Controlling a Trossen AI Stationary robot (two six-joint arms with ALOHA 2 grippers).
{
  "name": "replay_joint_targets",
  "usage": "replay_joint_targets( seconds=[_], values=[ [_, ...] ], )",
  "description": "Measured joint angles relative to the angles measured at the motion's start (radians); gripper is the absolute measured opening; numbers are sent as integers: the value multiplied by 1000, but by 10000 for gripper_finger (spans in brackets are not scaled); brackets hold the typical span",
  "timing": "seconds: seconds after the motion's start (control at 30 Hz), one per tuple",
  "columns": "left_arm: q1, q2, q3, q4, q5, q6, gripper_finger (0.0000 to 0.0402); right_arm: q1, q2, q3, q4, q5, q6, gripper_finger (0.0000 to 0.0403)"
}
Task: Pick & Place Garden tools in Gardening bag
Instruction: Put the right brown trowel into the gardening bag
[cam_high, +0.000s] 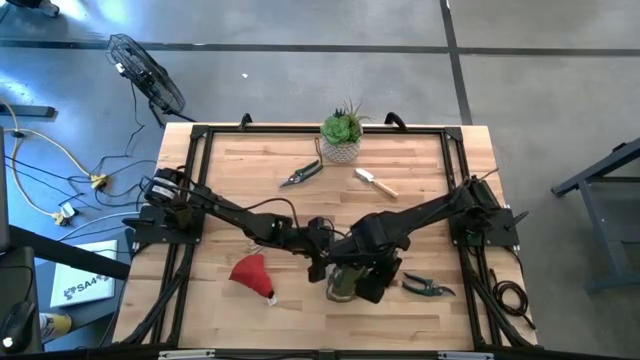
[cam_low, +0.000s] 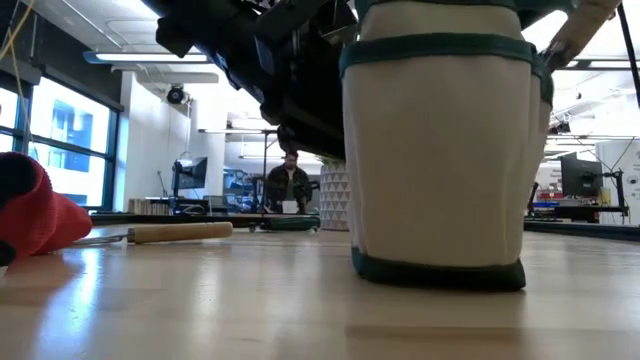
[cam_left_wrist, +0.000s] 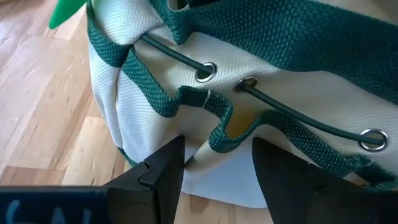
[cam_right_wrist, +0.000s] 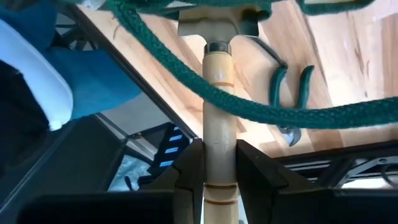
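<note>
The gardening bag (cam_high: 340, 284), cream cloth with green trim, stands on its base near the table's front middle and fills the low view (cam_low: 440, 150). My left gripper (cam_left_wrist: 217, 177) is open at the bag's left side, its fingers on either side of a green webbing pocket edge (cam_left_wrist: 219, 127). My right gripper (cam_right_wrist: 216, 171) is above the bag, shut on a wooden-handled tool (cam_right_wrist: 216, 74) with a metal head (cam_right_wrist: 214, 25). A red cone-shaped piece (cam_high: 252, 272) lies left of the bag. The green-and-white piece is not clearly in view. My left gripper stands close to the bag's wall (cam_left_wrist: 205, 168); I cannot tell whether its fingers touch the cloth. My right gripper pinches the tool's wooden handle (cam_right_wrist: 217, 155) between its two fingers. The handle runs on along the fingers' line, metal head away from the gripper. A green cord (cam_right_wrist: 249, 109) of the bag crosses in front of the handle.
Dark pruning shears (cam_high: 428, 288) lie right of the bag, and a second pair (cam_high: 300, 175) lies just left of centre at the back. A wooden-handled trowel (cam_high: 376, 182) and a green plant in a white pot (cam_high: 342, 135) are at the back. A person (cam_low: 290, 185) is in the room behind.
</note>
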Motion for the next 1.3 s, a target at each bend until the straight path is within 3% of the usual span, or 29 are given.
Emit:
replay_joint_targets(
  seconds=[0.57,1.3],
  values=[
    [1,0,0,0,0,11,182,-45,0,0,102,-58,-72,91],
    [2,0,0,-19,-2,26,182,-71,0,0,266,-81,-90,80]
  ],
)
